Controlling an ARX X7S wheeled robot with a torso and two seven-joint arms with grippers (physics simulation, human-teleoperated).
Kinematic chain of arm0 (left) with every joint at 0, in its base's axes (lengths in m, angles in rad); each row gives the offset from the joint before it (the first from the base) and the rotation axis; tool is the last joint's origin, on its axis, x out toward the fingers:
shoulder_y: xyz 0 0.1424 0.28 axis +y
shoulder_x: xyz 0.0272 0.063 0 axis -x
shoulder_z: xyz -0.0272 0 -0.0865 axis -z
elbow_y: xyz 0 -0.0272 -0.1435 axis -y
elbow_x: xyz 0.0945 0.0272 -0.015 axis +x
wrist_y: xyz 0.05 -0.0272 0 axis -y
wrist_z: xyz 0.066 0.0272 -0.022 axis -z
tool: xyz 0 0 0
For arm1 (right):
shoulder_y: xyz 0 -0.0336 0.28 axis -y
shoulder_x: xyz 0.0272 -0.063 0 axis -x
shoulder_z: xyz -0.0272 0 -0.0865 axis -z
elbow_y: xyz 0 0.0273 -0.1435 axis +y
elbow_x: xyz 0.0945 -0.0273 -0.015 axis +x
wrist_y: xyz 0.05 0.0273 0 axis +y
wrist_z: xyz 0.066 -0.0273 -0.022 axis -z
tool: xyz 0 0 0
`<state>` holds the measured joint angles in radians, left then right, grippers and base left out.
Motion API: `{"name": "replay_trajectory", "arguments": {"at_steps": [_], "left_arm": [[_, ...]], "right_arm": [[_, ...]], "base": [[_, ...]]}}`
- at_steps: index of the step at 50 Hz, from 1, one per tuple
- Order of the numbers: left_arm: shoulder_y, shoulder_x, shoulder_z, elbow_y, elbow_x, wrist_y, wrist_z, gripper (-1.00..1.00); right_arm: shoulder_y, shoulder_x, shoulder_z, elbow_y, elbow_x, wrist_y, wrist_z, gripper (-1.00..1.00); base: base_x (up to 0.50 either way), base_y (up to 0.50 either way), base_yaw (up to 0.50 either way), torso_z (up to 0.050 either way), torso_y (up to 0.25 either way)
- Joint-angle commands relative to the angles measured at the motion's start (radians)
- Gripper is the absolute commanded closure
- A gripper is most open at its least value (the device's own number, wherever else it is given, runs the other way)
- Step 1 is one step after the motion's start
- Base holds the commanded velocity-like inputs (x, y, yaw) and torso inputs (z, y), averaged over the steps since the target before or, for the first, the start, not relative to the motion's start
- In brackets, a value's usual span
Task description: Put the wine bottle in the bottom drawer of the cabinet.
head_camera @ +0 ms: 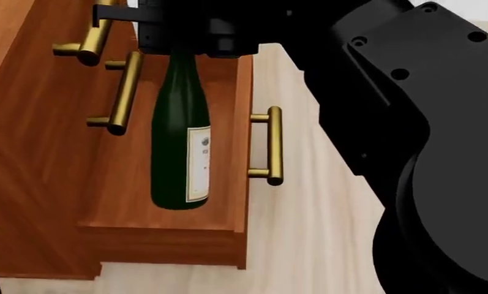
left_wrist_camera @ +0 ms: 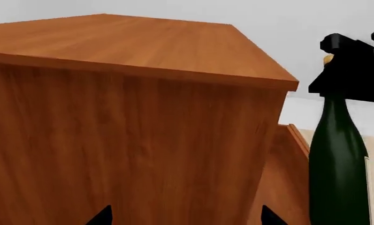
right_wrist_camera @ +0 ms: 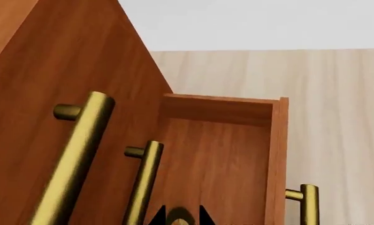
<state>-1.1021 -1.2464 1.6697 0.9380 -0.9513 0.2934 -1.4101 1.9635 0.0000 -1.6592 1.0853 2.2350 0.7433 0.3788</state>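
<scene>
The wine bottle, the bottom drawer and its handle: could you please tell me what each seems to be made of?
The wine bottle looks like dark green glass, smooth with soft highlights, and carries a white paper-like label. The bottom drawer appears to be reddish-brown wood with visible grain. Its handle looks like polished brass, though this is a simulator render.

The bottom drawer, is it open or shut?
Open. The bottom drawer sticks out from the cabinet, and the wine bottle hangs over its inside.

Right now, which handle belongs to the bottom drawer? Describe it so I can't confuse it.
Find the reddish-brown cabinet. Its bottom drawer is pulled open, with the wine bottle hanging over it. Its handle is the brass bar on the projecting drawer front, apart from the two upper handles against the cabinet face.
</scene>
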Motion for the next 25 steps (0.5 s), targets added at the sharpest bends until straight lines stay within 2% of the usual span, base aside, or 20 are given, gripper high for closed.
{"name": "replay_trajectory", "arguments": {"at_steps": [1,25], "left_arm": [[0.006,0.0,-0.002,-0.001,0.005,0.0,0.0,-1.0],[0.01,-0.013,-0.012,0.002,-0.001,0.004,0.008,-1.0]], "right_arm": [[0.005,0.0,0.026,-0.016,-0.003,-0.009,-0.003,1.0],[0.005,0.0,0.031,-0.056,0.012,-0.016,0.008,1.0]], "base": [[0.0,0.0,0.0,0.0,-0.17],[0.0,0.0,0.0,0.0,-0.168]]}}
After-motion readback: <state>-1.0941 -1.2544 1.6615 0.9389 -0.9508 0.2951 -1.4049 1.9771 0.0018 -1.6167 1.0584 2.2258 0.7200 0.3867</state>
